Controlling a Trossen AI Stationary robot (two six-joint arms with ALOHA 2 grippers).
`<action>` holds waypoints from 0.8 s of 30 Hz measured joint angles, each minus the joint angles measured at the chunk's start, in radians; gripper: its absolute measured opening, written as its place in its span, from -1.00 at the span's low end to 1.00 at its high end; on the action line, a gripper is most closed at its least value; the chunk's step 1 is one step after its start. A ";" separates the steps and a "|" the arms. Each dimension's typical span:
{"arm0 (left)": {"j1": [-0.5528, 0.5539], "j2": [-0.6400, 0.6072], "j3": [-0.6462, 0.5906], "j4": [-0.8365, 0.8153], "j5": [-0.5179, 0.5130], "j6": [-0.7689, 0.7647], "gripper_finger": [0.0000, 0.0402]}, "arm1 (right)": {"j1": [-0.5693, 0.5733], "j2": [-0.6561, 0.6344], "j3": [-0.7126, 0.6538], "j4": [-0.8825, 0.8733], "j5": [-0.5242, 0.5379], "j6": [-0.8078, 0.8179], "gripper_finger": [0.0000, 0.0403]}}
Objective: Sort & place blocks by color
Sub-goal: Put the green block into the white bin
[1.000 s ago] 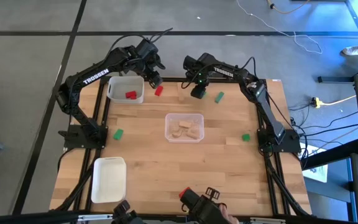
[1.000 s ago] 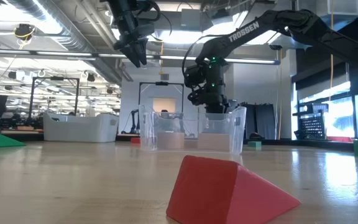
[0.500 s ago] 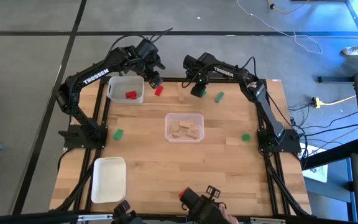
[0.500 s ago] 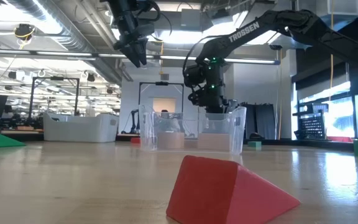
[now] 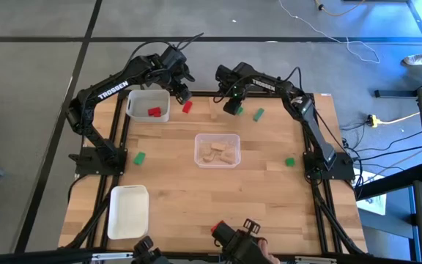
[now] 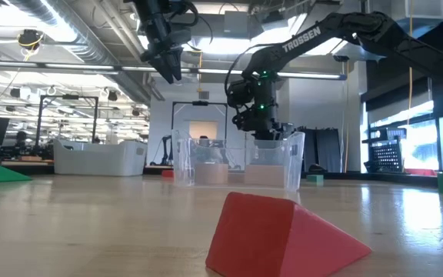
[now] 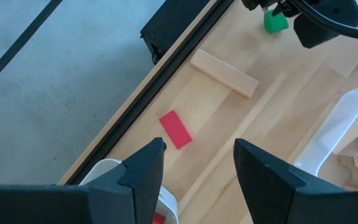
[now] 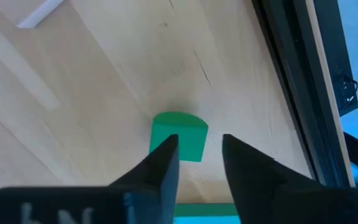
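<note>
Wooden table [image 5: 269,198]: right gripper [image 8: 194,163] hangs just over a green block [image 8: 179,135], fingers narrowly parted, nothing held. Next, I judge, lower and close; left gripper [image 7: 197,168] waits open beside the white tray [image 5: 139,111]

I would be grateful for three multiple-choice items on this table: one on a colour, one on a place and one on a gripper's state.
1. The blocks in the clear tray are:
A. red
B. green
C. light-wood blocks

2. Two red blocks lie inside a tray. Which tray is it?
A. the clear tray
B. the far-left white tray
C. the near-left white tray

3. The left gripper is:
A. open and empty
B. shut on a red block
C. shut on a green block

Answers:
1 C, as the high view shows only pale wooden pieces in that tray.
2 B, as the red pieces sit within the white rim beside the left arm.
3 A, as the left wrist view shows bare table between its parted fingers.
</note>
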State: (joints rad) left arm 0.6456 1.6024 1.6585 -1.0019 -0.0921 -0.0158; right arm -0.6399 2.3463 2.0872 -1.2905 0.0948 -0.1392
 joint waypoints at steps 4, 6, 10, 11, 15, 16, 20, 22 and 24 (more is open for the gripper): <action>0.000 0.000 0.000 0.000 0.000 0.000 -0.07 | 0.000 0.000 0.000 0.001 0.000 -0.001 -0.17; 0.000 0.000 0.000 0.000 0.000 0.000 -0.07 | 0.000 0.000 0.000 0.001 0.000 0.000 -0.07; 0.000 0.000 0.000 0.000 0.000 0.000 -0.07 | 0.000 0.000 0.000 0.001 0.000 0.005 0.06; 0.000 0.000 0.000 0.000 0.000 0.000 -0.07 | 0.000 0.000 0.000 -0.003 -0.006 0.008 0.08; 0.000 0.000 0.000 0.000 0.000 0.000 -0.07 | -0.003 0.000 0.000 -0.023 -0.082 0.054 0.10; 0.000 0.000 0.000 0.000 0.000 0.000 -0.07 | -0.004 0.000 -0.003 -0.019 -0.105 0.056 0.10; 0.000 0.000 0.000 0.000 0.001 0.000 -0.07 | -0.005 -0.002 -0.049 -0.004 -0.113 0.056 0.10; 0.000 0.000 0.000 0.000 0.001 0.000 -0.07 | -0.005 -0.002 -0.077 0.004 -0.079 0.052 0.10; 0.000 0.000 0.000 0.000 0.001 0.000 -0.07 | -0.005 -0.002 -0.095 0.015 -0.037 0.052 0.10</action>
State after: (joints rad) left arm 0.6456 1.6024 1.6585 -1.0019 -0.0914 -0.0162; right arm -0.6453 2.3447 1.9920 -1.2753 0.0573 -0.0874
